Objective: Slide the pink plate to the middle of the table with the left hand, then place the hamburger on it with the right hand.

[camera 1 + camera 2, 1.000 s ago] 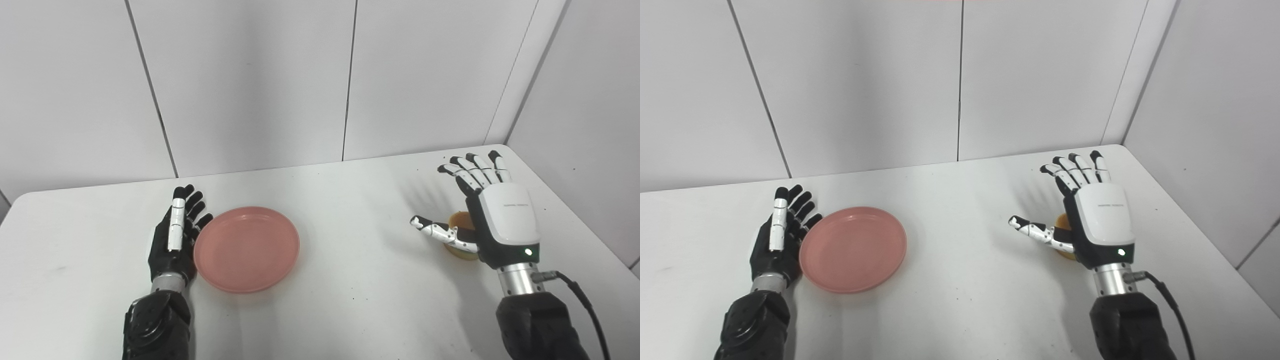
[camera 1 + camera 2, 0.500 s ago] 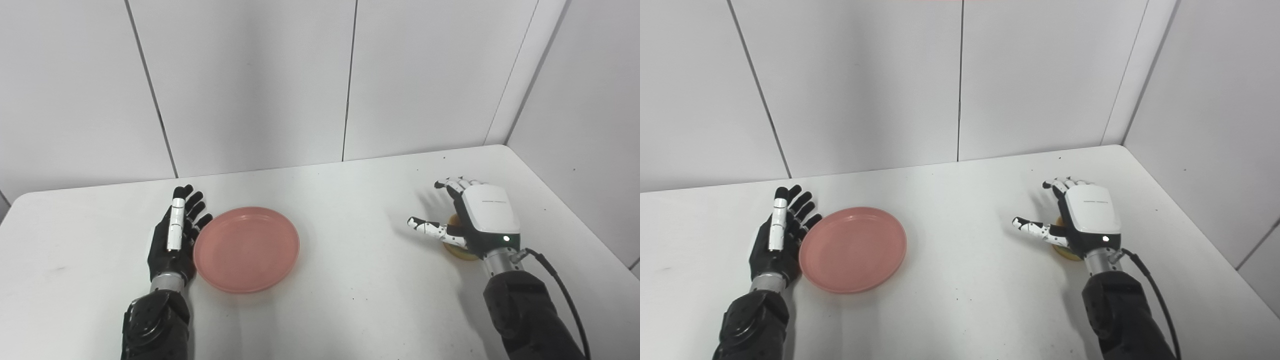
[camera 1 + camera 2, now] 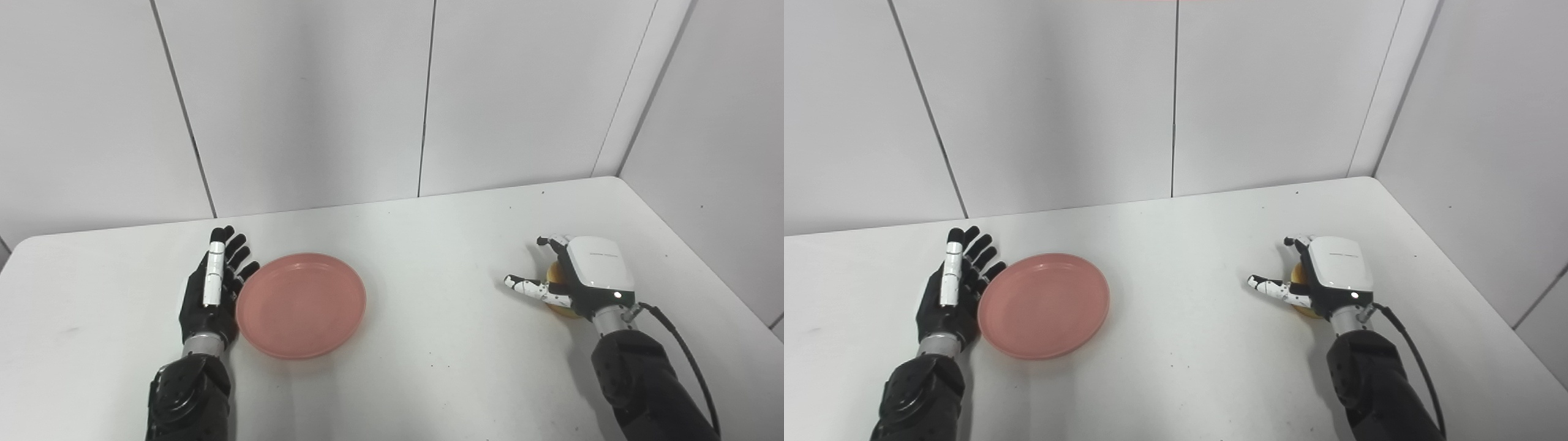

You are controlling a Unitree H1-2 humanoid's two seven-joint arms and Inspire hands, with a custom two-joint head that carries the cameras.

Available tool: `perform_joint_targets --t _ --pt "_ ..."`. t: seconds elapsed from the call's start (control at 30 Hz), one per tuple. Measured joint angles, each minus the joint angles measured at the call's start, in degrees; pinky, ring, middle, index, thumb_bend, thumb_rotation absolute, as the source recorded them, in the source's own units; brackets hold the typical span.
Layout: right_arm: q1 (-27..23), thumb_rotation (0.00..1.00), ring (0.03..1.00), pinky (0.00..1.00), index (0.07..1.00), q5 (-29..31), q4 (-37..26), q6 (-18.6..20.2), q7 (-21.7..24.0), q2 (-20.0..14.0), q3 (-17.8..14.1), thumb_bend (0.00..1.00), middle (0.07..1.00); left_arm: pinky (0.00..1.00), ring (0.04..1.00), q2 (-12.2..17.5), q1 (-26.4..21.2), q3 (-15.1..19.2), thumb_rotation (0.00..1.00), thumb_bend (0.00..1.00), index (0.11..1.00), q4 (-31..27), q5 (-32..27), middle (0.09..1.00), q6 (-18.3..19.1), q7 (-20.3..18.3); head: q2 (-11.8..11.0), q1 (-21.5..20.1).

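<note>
The pink plate (image 3: 301, 305) lies on the white table (image 3: 441, 239), left of the middle. My left hand (image 3: 213, 288) stands on its edge against the plate's left rim, open, fingers straight and pointing away from me. At the right, the hamburger (image 3: 562, 310) sits on the table, mostly hidden under my right hand (image 3: 589, 272). That hand is low over the bun. Its fingers curl down over the far side, and its thumb sticks out to the left, apart from the bun. Only a tan sliver of the bun shows.
White wall panels close off the back and right sides of the table. The table's right edge runs close behind the right hand. A black cable (image 3: 680, 337) trails from the right wrist.
The right hand has come down from above onto the hamburger, and its fingers have curled from spread to bent over the bun. The left hand and the plate have stayed put.
</note>
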Motion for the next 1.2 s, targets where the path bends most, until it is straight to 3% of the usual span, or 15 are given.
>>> perform_joint_targets --t 0.2,0.5,0.73,0.8,0.93,1.0,1.07,1.1,1.13,1.2 --pt "1.1 0.90 0.784 0.75 0.751 1.1 0.1 1.5 0.0 0.0 0.7 0.73 0.787 0.81 0.897 0.0 -0.1 0.2 0.76 0.82 0.832 -0.4 -0.1 0.871 1.2 0.0 0.4 -0.1" --pt "1.8 1.00 0.784 0.74 0.761 1.2 0.0 2.5 -0.1 -1.5 2.0 0.79 0.796 0.80 0.893 0.0 -0.2 0.2 0.76 0.82 0.830 -0.5 -1.0 0.860 1.8 -0.1 0.7 -0.3" --pt "0.9 1.00 0.779 0.73 0.753 3.3 5.1 1.1 -5.7 -2.0 2.9 0.84 0.785 0.80 0.896 0.0 -0.2 0.1 0.76 0.82 0.836 -0.5 -1.0 0.869 1.9 -0.1 1.0 0.1" --pt "0.7 1.00 0.736 0.66 0.733 4.1 6.4 0.5 -7.2 -2.1 3.2 0.82 0.755 0.79 0.893 0.0 -0.2 0.1 0.77 0.82 0.834 -0.5 -1.0 0.866 1.9 -0.1 1.1 0.1" --pt "-0.4 0.82 0.658 0.57 0.679 5.2 9.3 -0.2 -10.6 -2.1 3.4 0.77 0.703 0.80 0.894 0.0 -0.2 0.2 0.76 0.82 0.815 -0.5 -1.1 0.861 2.0 -0.1 1.1 0.1" --pt "-1.3 0.61 0.599 0.53 0.629 5.4 10.2 -0.2 -10.9 -2.1 3.4 0.72 0.658 0.79 0.894 0.0 -0.2 0.2 0.76 0.82 0.817 -0.5 -1.1 0.863 2.0 -0.1 1.3 0.2" --pt "-2.0 0.51 0.554 0.48 0.606 5.7 11.2 -0.2 -11.7 -2.1 3.4 0.70 0.622 0.79 0.892 0.0 -0.2 0.2 0.76 0.82 0.818 -0.5 -1.1 0.864 2.0 -0.1 1.3 0.2" --pt "-2.3 0.42 0.498 0.42 0.578 6.2 11.7 -0.2 -12.0 -2.1 3.4 0.68 0.568 0.79 0.893 0.0 -0.2 0.2 0.76 0.83 0.818 -0.6 -1.1 0.866 2.0 -0.1 1.3 0.2" --pt "-2.6 0.29 0.450 0.38 0.535 6.9 12.2 -0.2 -12.7 -2.0 3.4 0.60 0.526 0.79 0.892 0.0 -0.2 0.2 0.76 0.83 0.820 -0.5 -1.2 0.866 2.1 -0.1 1.4 0.3" --pt "-3.3 0.18 0.359 0.30 0.496 8.6 12.9 -0.8 -13.8 -2.0 3.4 0.53 0.447 0.79 0.889 0.0 -0.2 0.2 0.76 0.83 0.819 -0.5 -1.2 0.862 2.1 -0.1 1.4 0.3"
